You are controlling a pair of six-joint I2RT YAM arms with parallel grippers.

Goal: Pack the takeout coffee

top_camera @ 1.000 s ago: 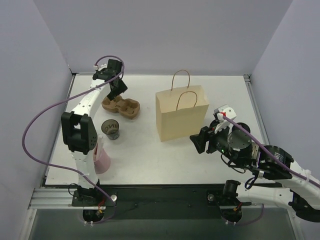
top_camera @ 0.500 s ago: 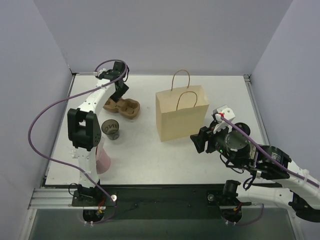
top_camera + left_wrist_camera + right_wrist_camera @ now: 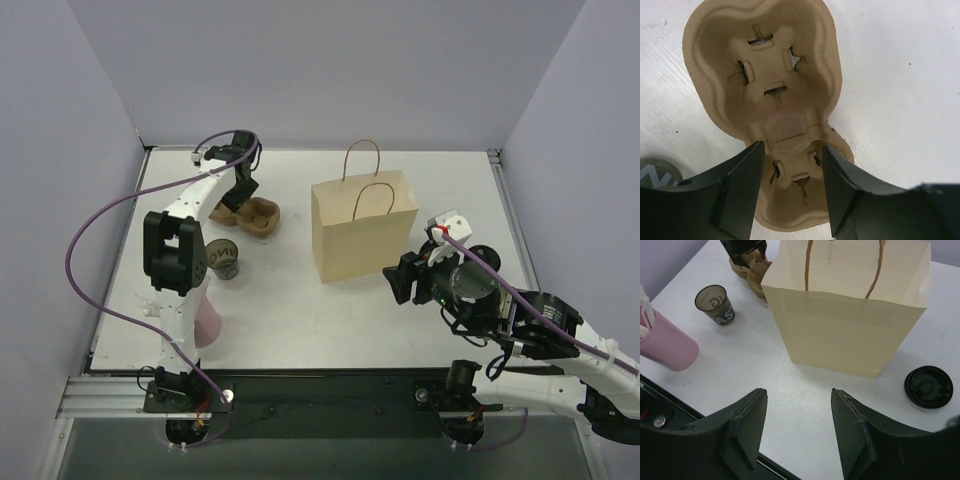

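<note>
The takeout coffee (image 3: 222, 258) is a small dark cup with an open top (image 3: 715, 304), upright on the table left of the tan paper bag (image 3: 365, 232); its rim shows at the corner of the left wrist view (image 3: 657, 171). My left gripper (image 3: 241, 193) is open at the back left. It hangs over the brown pulp tray (image 3: 762, 65), its jaws astride the tray's near well (image 3: 792, 147). My right gripper (image 3: 798, 392) is open and empty, high over the table in front of the bag's right corner (image 3: 402, 280).
A pink cup (image 3: 205, 320) with pale sticks (image 3: 662, 342) stands at the front left, partly behind the left arm. A loose black lid (image 3: 929, 386) lies on the table right of the bag (image 3: 850, 315). Purple walls enclose the table.
The left arm has swung rightward, bringing its gripper lower over the pulp tray, with the jaws slightly narrower. The right arm has barely moved.
</note>
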